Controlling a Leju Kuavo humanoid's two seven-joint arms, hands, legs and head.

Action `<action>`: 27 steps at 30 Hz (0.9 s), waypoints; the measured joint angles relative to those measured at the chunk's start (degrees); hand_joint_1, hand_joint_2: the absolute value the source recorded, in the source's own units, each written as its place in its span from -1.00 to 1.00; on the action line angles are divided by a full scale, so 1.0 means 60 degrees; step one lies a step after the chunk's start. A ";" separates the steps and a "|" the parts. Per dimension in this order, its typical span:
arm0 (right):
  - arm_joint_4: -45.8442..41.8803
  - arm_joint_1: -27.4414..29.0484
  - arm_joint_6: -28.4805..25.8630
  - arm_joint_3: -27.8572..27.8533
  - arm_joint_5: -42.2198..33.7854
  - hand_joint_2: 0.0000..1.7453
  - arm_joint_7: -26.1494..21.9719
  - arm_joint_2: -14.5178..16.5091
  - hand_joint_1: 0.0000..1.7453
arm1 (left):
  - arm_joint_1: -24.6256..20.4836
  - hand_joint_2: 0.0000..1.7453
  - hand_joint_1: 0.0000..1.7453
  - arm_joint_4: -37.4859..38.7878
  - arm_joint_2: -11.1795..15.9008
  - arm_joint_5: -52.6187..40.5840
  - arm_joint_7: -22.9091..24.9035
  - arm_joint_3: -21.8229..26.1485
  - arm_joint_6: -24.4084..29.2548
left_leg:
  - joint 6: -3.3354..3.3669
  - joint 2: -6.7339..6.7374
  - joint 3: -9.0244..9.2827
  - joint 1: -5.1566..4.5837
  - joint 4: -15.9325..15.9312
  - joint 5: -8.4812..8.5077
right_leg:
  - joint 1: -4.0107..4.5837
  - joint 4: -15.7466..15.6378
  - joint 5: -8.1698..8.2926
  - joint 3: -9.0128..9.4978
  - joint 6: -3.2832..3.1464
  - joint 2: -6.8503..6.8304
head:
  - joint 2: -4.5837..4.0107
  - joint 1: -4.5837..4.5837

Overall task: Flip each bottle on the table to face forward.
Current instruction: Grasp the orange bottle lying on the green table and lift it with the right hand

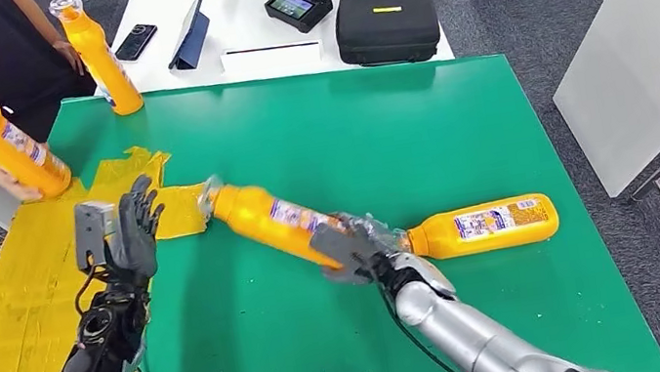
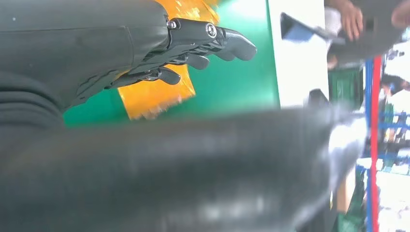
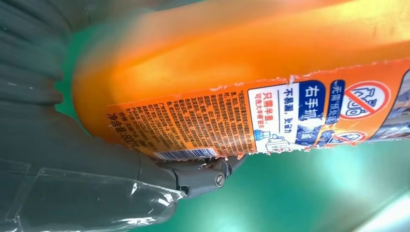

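Two orange bottles lie on the green mat [image 1: 416, 124]. My right hand [image 1: 355, 246] grips the base end of the middle bottle [image 1: 267, 217], whose clear cap points far left and which looks lifted at my end. In the right wrist view its label [image 3: 241, 116] faces the camera, with my hand [image 3: 72, 159] wrapped under it. The second bottle [image 1: 490, 226] lies on its side just right of that hand, label up. My left hand [image 1: 131, 233] is raised with fingers [image 2: 193, 43] apart and empty, at the yellow sheet's [image 1: 18, 302] edge.
A person at the far left holds another orange bottle, tilted [image 1: 1, 136], and one more stands upright [image 1: 99, 55] on the mat. A white table [image 1: 253, 30] behind carries a phone, tablet, controller, black case [image 1: 386, 26] and box. Another white table [image 1: 651, 49] stands to the right.
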 joint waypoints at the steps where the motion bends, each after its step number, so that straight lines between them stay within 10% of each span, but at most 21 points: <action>1: -0.0297 0.0119 -0.0019 -0.0201 -0.0258 1.00 -0.0078 -0.0071 1.00 | 0.0070 1.00 -1.00 -0.0078 0.0060 0.0127 -0.0041 0.0018 0.0068 | 0.0000 0.0000 -0.0004 0.0000 0.0000 0.0000 | 0.0000 0.0000 0.0000 -0.0004 0.0000 0.0000 | 0.0000 0.0000; 11: -0.1693 0.0488 -0.0051 -0.0768 -0.1333 1.00 -0.0327 -0.0133 1.00 | 0.0398 1.00 -1.00 -0.0750 0.0160 0.0735 -0.0149 -0.0394 -0.0077 | 0.0000 -0.0001 -0.0013 0.0000 0.0000 0.0000 | -0.0001 0.0000 0.0001 -0.0012 0.0000 -0.0001 | 0.0000 0.0001; 27: -0.1669 0.0269 -0.0360 -0.0447 -0.0713 1.00 0.0237 0.1068 1.00 | 0.0660 1.00 -1.00 -0.2337 -0.0900 0.1267 0.0568 -0.2369 -0.0293 | 0.0000 -0.0007 -0.0021 -0.0001 0.0000 0.0000 | -0.0001 0.0000 0.0000 -0.0015 0.0000 -0.0008 | 0.0000 0.0001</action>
